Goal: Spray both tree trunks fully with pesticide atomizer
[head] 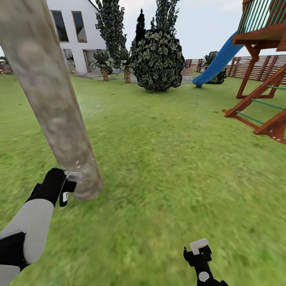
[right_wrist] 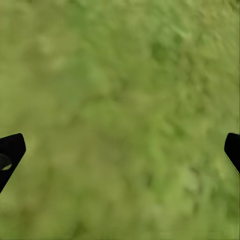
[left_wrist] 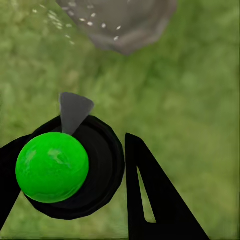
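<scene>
The garden lawn [head: 167,159] spreads wide and green, backed by a white house [head: 75,31], a dense dark bush [head: 159,59], a blue slide [head: 216,59] on a wooden play frame [head: 262,79], and a slatted fence [head: 254,65]. Closest in is 1 tree trunk [head: 51,91], a thick mottled grey-brown column leaning across the head view, its foot meeting the grass just beside the left gripper [head: 68,186].

That left gripper is closed around the pesticide atomizer [left_wrist: 65,165], seen from the left wrist as a bright green ball seated in a black round body with a grey nozzle [left_wrist: 74,111] aimed toward the trunk's base [left_wrist: 125,22]. The right gripper [head: 198,254] hangs low over bare grass, well apart from the trunk, its fingers spread wide and holding nothing.

Progress, as a judgement: the pickup is done and spraying of this trunk is under way. A few white pesticide specks [left_wrist: 90,22] dot the base and drift just beside it; faint specks also show near the foot in the head view. Most of the trunk higher up looks bare, so coverage here seems to be at an early stage, and a 2nd trunk has yet to be treated.

No brand, label or readable writing can be made out on the atomizer or elsewhere.
</scene>
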You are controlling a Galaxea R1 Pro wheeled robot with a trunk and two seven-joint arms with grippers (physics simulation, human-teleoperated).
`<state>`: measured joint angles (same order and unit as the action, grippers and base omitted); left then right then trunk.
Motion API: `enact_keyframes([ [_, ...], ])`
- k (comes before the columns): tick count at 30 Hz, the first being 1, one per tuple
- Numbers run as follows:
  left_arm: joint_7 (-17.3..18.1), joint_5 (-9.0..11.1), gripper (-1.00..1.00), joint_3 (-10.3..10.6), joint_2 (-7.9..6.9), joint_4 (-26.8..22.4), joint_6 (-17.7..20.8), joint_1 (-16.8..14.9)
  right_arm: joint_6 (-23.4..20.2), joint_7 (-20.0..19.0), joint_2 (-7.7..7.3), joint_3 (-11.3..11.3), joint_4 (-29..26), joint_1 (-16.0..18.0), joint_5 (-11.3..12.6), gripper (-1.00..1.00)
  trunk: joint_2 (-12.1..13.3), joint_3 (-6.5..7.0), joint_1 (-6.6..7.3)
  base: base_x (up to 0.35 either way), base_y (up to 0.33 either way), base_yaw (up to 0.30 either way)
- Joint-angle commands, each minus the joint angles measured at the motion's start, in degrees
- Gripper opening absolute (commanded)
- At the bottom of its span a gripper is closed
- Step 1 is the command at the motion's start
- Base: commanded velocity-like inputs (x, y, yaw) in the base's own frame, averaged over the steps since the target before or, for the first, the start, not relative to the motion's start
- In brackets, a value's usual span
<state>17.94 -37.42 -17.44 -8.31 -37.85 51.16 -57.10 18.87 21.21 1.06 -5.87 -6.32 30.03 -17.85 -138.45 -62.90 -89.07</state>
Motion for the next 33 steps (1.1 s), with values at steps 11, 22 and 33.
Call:
enact_keyframes([
  [11, 0.5, -0.8, -1.00, -0.5, -0.03, -0.3, 0.1, 0.4, 0.0, 0.4, -0.03, -0.5, 0.1, -0.3, -0.1, 1.00, 0.0, -0.05, 0.00, 0.168, -0.242, 0.081],
  [22, 0.5, -0.8, -1.00, -0.5, -0.08, -0.3, 0.2, 0.6, 0.0, 0.4, 0.16, -0.5, 0.1, -0.3, -0.1, 1.00, 0.0, -0.05, 0.00, 0.036, -0.268, 0.176],
  [33, 0.5, -0.8, -1.00, -1.9, -0.70, -0.4, 0.1, 1.7, 0.0, 0.4, 0.16, -0.5, 0.1, -0.3, -0.1, 1.00, 0.0, -0.05, 0.00, 0.066, -0.081, 0.244],
])
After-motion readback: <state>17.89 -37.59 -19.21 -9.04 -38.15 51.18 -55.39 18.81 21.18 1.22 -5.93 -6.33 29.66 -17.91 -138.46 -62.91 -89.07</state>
